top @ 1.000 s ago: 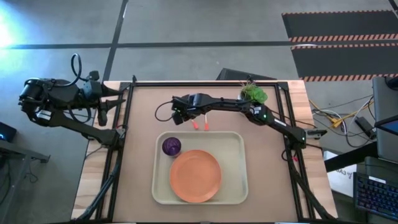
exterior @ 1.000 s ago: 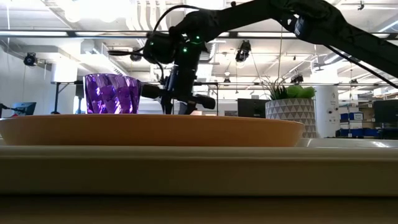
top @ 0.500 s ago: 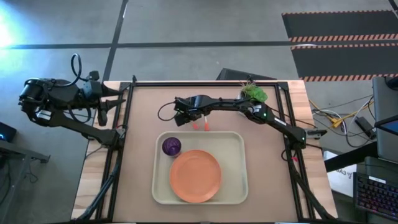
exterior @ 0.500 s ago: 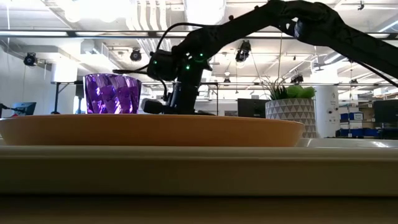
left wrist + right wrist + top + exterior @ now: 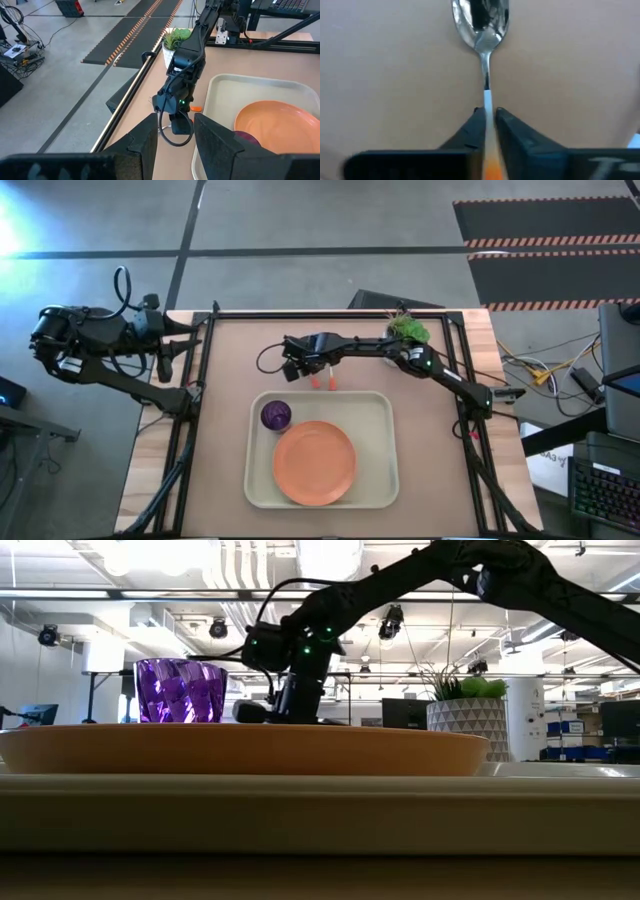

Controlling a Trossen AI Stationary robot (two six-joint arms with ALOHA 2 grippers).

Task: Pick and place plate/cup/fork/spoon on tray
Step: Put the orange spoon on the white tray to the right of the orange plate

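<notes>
The spoon (image 5: pixel 486 60) is pinched at its handle by the right gripper (image 5: pixel 488 125) at the tray's (image 5: pixel 385 480) twelve o'clock edge; a lift is called for next.

Plant pot (image 5: pixel 405 331) behind, tray (image 5: pixel 385 410) adjacent

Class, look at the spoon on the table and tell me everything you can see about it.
The small spoon with a shiny silver metal bowl and an orange-red handle lies flat on the brown tabletop, just beyond the pale cream plastic tray's far rim. A thin metal neck joins its rounded, reflective bowl to the handle. The right claw is closed on that handle, one dark finger on each side.
</notes>
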